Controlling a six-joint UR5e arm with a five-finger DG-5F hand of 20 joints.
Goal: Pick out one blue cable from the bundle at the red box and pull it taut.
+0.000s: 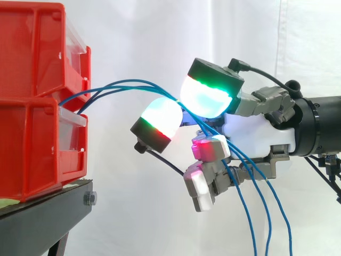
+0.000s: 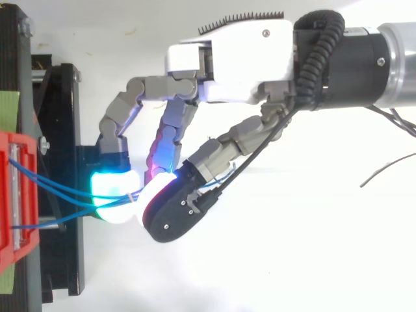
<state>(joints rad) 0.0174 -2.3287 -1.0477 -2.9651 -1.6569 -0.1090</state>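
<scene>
Three blue cables (image 1: 122, 85) leave the gap between the stacked red bins (image 1: 32, 138) and arch rightward to my hand (image 1: 256, 133). Two glowing fingertip pads (image 1: 205, 96) close together where the cables meet, and the bundle is pinched between them. I cannot tell whether one strand or all of them are caught. Past the pinch the cables hang slack to the lower right (image 1: 266, 213). In the top view the hand (image 2: 240, 58) reaches left toward the red bin (image 2: 13, 195), its pads meeting on the blue cables (image 2: 65, 190). The other fingers are curled below.
The bins rest on a black stand (image 1: 42, 218), whose edge lies just left of the fingertips in the top view (image 2: 62, 130). A white curtain hangs behind. Open space lies right of the stand, under and around the hand.
</scene>
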